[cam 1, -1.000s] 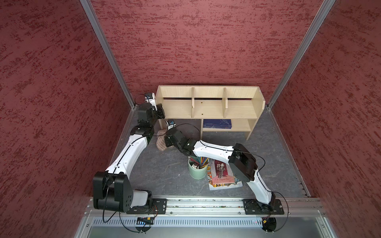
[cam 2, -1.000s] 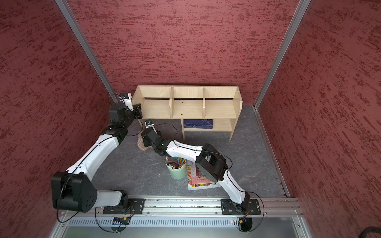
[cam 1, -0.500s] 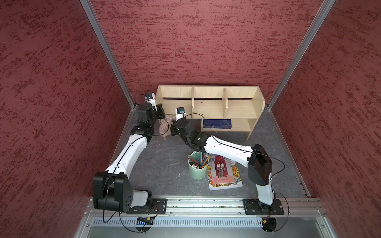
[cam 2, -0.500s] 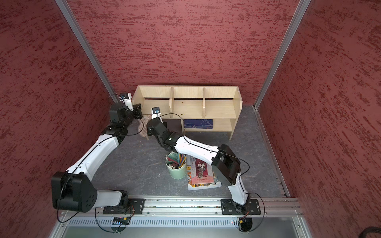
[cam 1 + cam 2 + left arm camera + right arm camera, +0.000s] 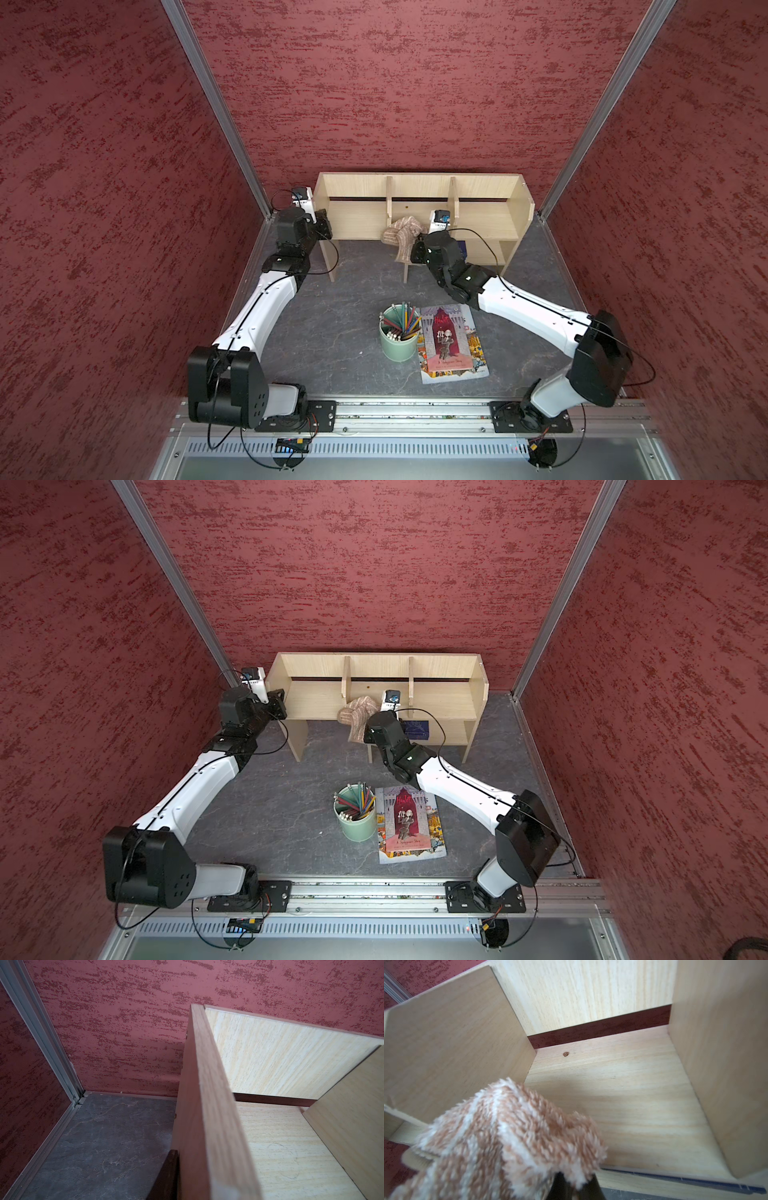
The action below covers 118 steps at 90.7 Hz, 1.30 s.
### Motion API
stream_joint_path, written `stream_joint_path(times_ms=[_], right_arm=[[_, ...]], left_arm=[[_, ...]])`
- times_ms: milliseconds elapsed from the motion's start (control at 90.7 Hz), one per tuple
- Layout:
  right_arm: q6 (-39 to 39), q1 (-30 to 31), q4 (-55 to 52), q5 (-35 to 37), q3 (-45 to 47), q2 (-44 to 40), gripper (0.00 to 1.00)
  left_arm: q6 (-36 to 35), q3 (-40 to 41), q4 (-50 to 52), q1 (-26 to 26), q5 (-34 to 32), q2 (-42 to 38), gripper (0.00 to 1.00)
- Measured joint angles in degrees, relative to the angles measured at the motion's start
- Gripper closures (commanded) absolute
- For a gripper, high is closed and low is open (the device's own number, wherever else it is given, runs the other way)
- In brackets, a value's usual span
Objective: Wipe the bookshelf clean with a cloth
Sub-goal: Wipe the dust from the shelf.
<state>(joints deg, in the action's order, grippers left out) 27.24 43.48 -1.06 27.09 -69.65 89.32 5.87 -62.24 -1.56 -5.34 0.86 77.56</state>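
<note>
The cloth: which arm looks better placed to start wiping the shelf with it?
Probably the right. The right gripper holds the cloth at the middle compartment of the bookshelf. The left gripper clamps the side panel and has no cloth.

A dark grey, stone-patterned surface [image 5: 332, 332] carries everything. A low, light-wood bookshelf [image 5: 415, 187] stands at its far edge, close to the red back wall [image 5: 395, 83]. Nearer the front a green cup [image 5: 397, 351] of pencils [image 5: 401, 324] stands upright, just beside a picture book [image 5: 451, 340] lying flat, cover up. On the bookshelf, a striped beige cloth [image 5: 401, 232] hangs over the front edge of the middle compartment's board, and a flat dark blue item [image 5: 417, 728] lies on the small lower shelf.
</note>
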Motion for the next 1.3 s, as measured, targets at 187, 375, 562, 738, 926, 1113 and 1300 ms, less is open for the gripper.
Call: stream_joint_path(times_ms=[187,375,562,738,926,1113,1300], right_arm=[[2.1,0.0,5.9,-1.3,2.4,0.6,1.0],[3.0,0.4,10.5,-1.5,3.0,2.1,1.0],[3.3,1.5,12.4,-1.4,3.5,2.3,1.0],[3.3,2.4,9.9,-1.6,5.0,-0.3,1.0],[2.7,3.9,3.1,-2.3,6.4,-2.5,1.0],[2.3,3.5,-1.1,-2.8,5.7,0.5,1.0],[1.9,2.3,0.3,-3.8,4.3,9.2,1.0]], left_arm=[[0.0,0.0,0.0,0.1,0.0,0.0,1.0],[0.0,0.0,0.0,0.2,0.0,0.0,1.0],[0.0,0.0,0.0,0.2,0.1,0.0,1.0],[0.0,0.0,0.0,0.2,0.2,0.0,1.0],[0.0,0.0,0.0,0.2,0.1,0.0,1.0],[0.0,0.0,0.0,0.2,0.2,0.0,1.0],[0.0,0.0,0.0,0.2,0.1,0.0,1.0]])
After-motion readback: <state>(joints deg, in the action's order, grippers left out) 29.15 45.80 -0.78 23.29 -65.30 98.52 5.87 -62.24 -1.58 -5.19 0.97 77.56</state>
